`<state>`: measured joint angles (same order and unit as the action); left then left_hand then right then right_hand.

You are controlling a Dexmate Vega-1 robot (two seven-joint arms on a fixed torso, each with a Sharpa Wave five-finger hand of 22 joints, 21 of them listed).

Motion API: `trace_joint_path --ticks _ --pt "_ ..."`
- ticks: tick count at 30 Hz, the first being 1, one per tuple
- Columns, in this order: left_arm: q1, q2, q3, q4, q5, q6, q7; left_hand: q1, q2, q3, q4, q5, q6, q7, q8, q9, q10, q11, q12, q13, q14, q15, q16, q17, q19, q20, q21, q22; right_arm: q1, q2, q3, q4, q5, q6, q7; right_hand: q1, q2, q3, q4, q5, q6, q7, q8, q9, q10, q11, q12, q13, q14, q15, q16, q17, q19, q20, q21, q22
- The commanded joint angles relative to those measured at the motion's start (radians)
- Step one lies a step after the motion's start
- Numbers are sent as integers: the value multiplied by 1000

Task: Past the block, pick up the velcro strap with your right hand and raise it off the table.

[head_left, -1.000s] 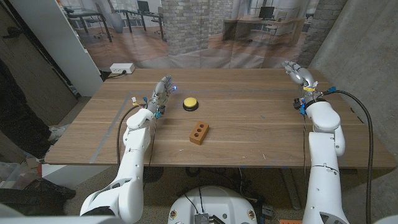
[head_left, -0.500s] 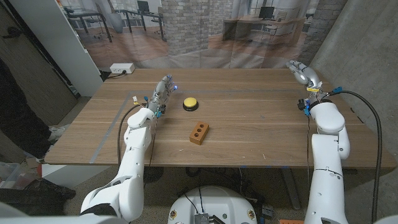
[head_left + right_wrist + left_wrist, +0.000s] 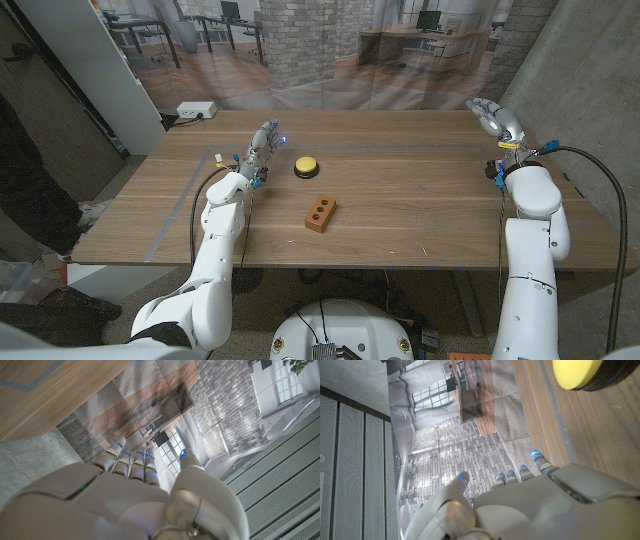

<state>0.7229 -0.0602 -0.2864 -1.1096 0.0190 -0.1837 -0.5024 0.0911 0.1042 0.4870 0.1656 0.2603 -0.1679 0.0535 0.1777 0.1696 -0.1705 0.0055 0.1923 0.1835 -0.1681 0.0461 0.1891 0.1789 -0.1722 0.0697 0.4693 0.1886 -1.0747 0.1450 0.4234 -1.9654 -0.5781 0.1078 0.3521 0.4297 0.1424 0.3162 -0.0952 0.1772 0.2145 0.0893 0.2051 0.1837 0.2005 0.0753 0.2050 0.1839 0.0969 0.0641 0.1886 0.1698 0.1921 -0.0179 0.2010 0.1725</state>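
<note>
A brown block (image 3: 320, 212) with three holes lies near the middle of the wooden table (image 3: 410, 205). Beyond it sits a yellow button (image 3: 306, 167) on a black base, whose yellow cap (image 3: 580, 372) also fills a corner of the left wrist view. My left hand (image 3: 262, 148) stands just left of the button, fingers stretched out and holding nothing; its back (image 3: 520, 502) is seen against the backdrop. My right hand (image 3: 495, 118) hovers over the table's far right corner, fingers extended and empty, and its back (image 3: 135, 487) points past the table edge.
A white power strip (image 3: 195, 110) lies at the far left corner of the table. A printed backdrop hangs behind the far edge. A white panel (image 3: 110, 70) and a person's dark clothing (image 3: 25, 190) stand off the left side.
My right hand and arm have drifted to the right, toward the table's right edge. The left hand, block and button have stayed put.
</note>
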Motion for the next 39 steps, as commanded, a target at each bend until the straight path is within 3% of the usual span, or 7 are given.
trace_joint_path --ticks 1,39 --pt "-11 -2 -5 17 2 -11 -4 -9 59 6 0 4 -73 1 3 3 -73 2 3 2 -117 3 7 2 -8 5 -2 1 -24 16 14 -55 -41 -28 -2 8 -2 3 -6 5 10 2 7 4 11 -2 3 1 9 -4 4 4 8 -7 5 3" --pt "-27 -6 -11 45 3 -25 -14 -13 58 11 -1 4 -73 1 3 3 -72 3 3 2 -116 3 7 2 -5 6 -9 2 -105 87 64 -217 -159 -83 -20 18 1 10 -21 5 32 6 5 4 31 -1 0 2 25 -11 3 3 18 -11 5 2"
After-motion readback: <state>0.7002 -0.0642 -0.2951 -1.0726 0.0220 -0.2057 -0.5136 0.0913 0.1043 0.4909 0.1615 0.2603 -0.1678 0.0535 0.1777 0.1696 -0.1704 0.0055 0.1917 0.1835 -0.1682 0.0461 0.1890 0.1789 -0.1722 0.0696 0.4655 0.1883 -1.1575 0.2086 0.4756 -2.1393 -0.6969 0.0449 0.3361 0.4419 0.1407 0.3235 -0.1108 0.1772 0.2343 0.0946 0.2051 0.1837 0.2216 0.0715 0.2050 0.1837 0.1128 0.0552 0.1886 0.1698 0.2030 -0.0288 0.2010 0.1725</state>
